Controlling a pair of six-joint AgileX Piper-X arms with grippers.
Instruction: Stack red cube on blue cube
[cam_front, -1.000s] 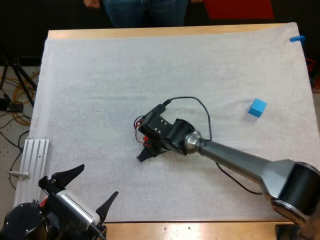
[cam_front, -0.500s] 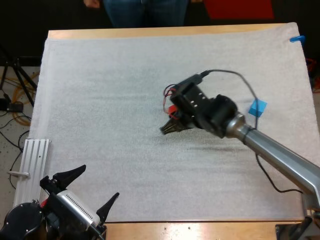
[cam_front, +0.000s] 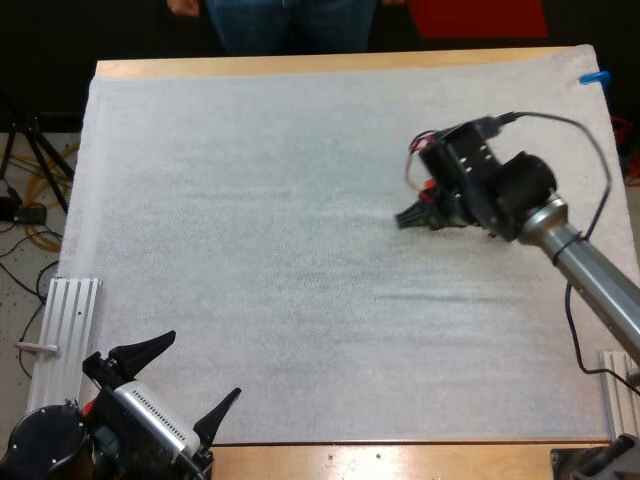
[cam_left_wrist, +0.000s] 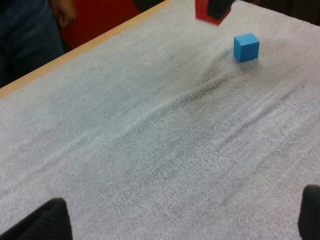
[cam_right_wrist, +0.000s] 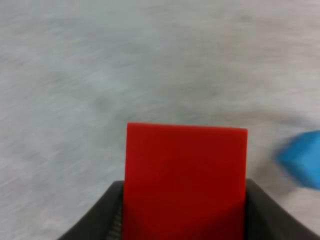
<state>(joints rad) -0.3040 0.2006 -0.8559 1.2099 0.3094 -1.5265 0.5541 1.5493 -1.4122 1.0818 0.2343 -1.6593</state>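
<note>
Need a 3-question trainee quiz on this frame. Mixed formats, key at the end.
1. True or false: the right gripper is shut on the small red cube.
2. Pick one. The small blue cube is: A) resting on the white cloth mat, apart from the red cube; B) stacked on the red cube; C) on the bare wooden edge.
3. Fill in: the left gripper, at the mat's near edge, is ____ (open/shut).

Key: 1 true; 2 A; 3 open.

a white mat (cam_front: 250, 300) covers the wooden table (cam_front: 300, 66).
</note>
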